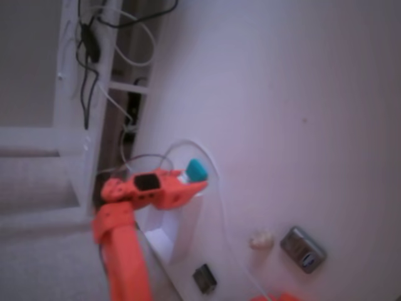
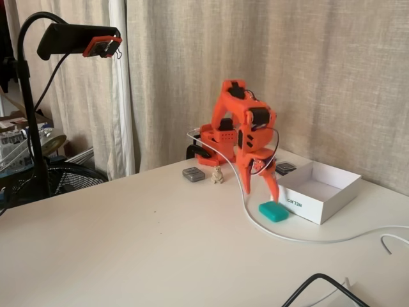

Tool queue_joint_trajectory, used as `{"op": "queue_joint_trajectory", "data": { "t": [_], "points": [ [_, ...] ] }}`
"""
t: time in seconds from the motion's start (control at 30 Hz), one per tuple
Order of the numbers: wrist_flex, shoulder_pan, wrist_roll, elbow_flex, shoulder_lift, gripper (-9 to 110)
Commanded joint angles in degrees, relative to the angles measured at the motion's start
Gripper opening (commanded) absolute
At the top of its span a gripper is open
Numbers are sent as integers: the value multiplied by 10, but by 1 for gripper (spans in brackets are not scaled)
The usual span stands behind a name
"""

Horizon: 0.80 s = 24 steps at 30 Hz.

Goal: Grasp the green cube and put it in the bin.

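The green cube (image 2: 273,211) lies on the white table just left of the bin (image 2: 332,203), a white open-topped box. In the tilted fixed view the green cube (image 1: 197,167) peeks out past the orange gripper tip, with the bin (image 1: 168,233) beside the arm. My gripper (image 2: 261,192) points down with its fingers spread and open. It hangs slightly above the cube, and its right fingertip is over the cube's top. Nothing is held. In the tilted view the gripper (image 1: 191,179) hides part of the cube.
A white cable (image 2: 300,240) curves over the table past the cube. A grey gadget (image 2: 193,174), a beige lump (image 2: 218,175) and a small dark item (image 2: 285,168) sit near the arm's base. A camera stand (image 2: 25,115) is at the left, a black cable (image 2: 319,281) at the front.
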State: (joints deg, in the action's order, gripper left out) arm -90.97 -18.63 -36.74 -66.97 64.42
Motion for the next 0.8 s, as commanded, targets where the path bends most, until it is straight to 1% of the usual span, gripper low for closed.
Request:
{"op": "queue_joint_trajectory", "data": {
  "t": [0.0,0.03,0.07,0.2,0.27,0.53,0.77],
  "points": [
    [25,-12,1,-6,67,48],
    [43,-14,4,-7,74,52],
    [64,-15,4,-7,76,53],
    [145,-13,0,-5,46,53],
    [160,-8,-1,-3,21,53],
    [120,7,4,-3,-45,52],
    [121,-2,4,20,-95,50]
  ]
}}
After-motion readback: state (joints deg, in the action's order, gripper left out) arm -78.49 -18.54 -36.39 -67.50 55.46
